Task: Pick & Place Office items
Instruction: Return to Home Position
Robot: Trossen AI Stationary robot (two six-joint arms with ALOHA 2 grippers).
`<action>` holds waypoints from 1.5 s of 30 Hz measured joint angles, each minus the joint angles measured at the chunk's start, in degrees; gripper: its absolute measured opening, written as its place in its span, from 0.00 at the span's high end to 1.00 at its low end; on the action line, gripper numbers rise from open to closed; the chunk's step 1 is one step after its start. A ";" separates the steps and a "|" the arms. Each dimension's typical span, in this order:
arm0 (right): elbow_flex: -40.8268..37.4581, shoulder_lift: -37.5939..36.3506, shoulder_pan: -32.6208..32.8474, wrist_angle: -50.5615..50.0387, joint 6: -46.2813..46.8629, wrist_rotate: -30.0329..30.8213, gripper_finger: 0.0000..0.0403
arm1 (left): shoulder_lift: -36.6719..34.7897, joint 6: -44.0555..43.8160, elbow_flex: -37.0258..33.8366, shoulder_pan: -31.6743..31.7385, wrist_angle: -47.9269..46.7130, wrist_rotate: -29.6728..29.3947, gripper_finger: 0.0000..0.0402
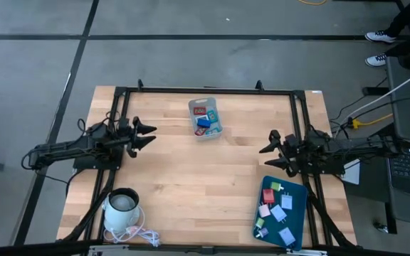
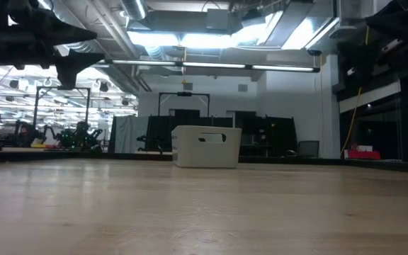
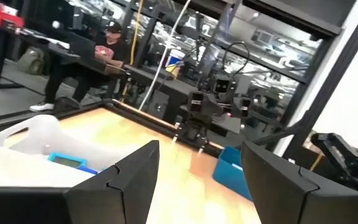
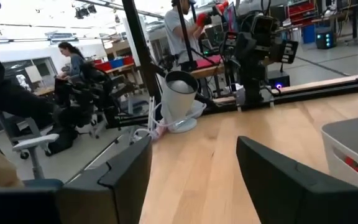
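Left hand (image 1: 150, 136) and right hand (image 1: 267, 156) hover empty, fingers spread, flanking the grey bin (image 1: 205, 102), seemingly homed; some office items (image 1: 205, 119) lie inside it, others on the teal tray (image 1: 297, 217) to its right.

The bin (image 1: 206, 101) sits at the far centre of the table (image 1: 191, 178) with several office items (image 1: 203, 122) in it, and more lie on the tray (image 1: 297, 217) at the near right corner. A lamp (image 1: 122, 205) stands at the near left corner.
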 joint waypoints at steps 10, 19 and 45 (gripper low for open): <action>0.02 0.00 0.00 0.02 2.92 0.28 0.40 | 0.06 -1.51 0.00 0.00 -7.18 1.70 0.45; 0.04 0.02 0.00 0.00 2.90 0.48 0.40 | -0.76 -1.49 0.00 -0.25 -7.60 1.74 0.45; 0.11 -16.68 0.33 -0.05 2.76 1.57 0.41 | -0.96 -1.49 0.00 6.03 -6.41 1.72 0.45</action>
